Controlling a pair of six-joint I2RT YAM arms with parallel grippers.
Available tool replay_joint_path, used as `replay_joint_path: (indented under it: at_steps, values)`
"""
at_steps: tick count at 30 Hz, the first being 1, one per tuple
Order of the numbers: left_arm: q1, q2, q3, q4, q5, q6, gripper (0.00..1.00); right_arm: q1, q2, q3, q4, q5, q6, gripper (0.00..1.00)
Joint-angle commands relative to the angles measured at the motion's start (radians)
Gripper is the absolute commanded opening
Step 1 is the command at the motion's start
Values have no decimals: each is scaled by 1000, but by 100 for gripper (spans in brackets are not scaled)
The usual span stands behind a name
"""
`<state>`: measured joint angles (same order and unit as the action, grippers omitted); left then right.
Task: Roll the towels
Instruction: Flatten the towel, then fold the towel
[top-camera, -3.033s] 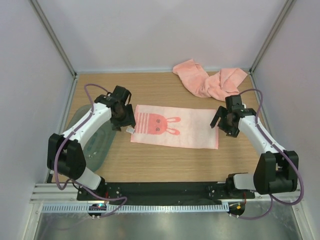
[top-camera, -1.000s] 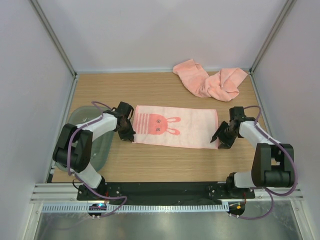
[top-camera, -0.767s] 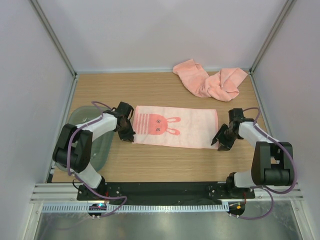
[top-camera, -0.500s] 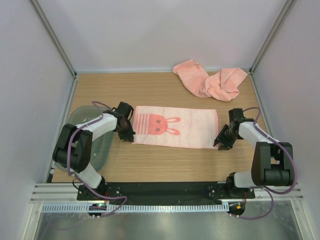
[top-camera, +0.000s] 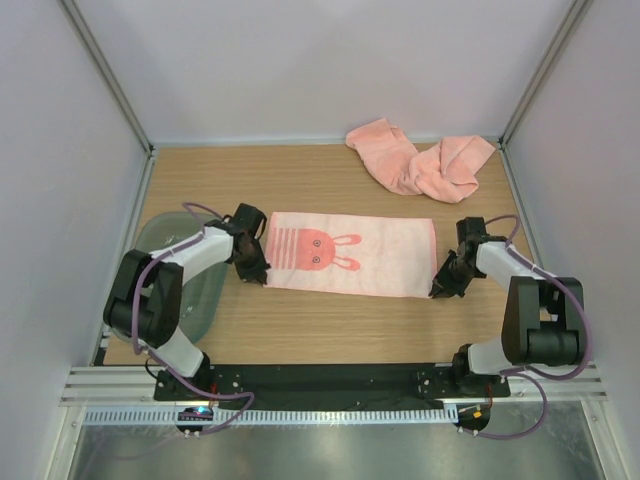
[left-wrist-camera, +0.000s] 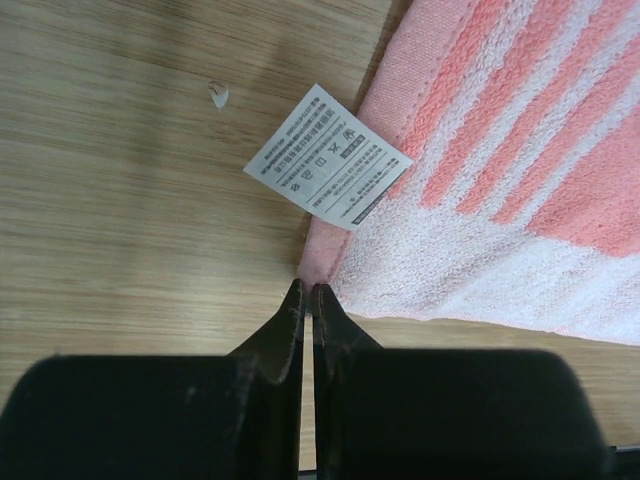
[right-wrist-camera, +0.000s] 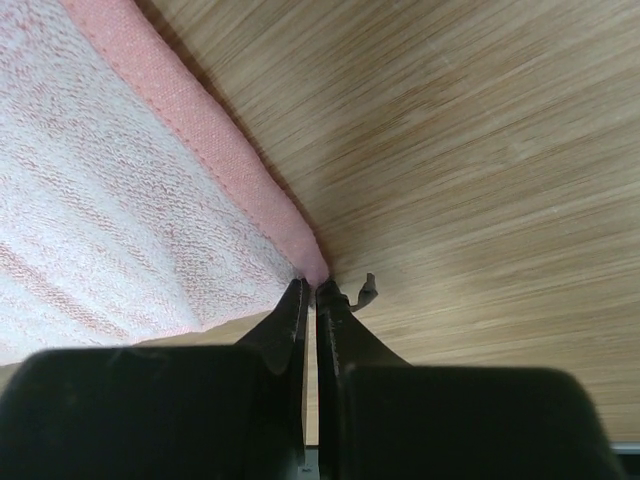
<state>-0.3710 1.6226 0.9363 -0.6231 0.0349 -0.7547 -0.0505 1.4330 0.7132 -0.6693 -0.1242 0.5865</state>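
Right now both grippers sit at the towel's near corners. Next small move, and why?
Probably lift both corners slightly and carry them toward the far edge to start the roll. The left gripper and right gripper are shut, each apparently pinching a near corner of the towel, which lies flat and unrolled.

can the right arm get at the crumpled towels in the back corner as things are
Probably not straight away: the right gripper looks shut on the near right corner of the flat towel, so it must let go first. Nothing stands on the table between it and the crumpled towels.
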Motion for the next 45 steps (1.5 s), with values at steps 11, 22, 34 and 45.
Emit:
replay_joint_path:
  at_steps: [11, 22, 34, 45]
  values:
    - [-22, -202, -50, -78, 8, -31, 0, 1, -284, 87, -179, 41, 33, 1]
    - [-86, -417, -108, -182, 23, -109, 0, 1, -450, 152, -332, 26, 50, 1]
    - [-80, -261, 154, -306, -27, 15, 0, 1, -254, 242, -213, 20, 32, 1]
    - [-14, 11, 383, -306, -27, 83, 0, 1, -28, 339, -121, 63, -1, 1]
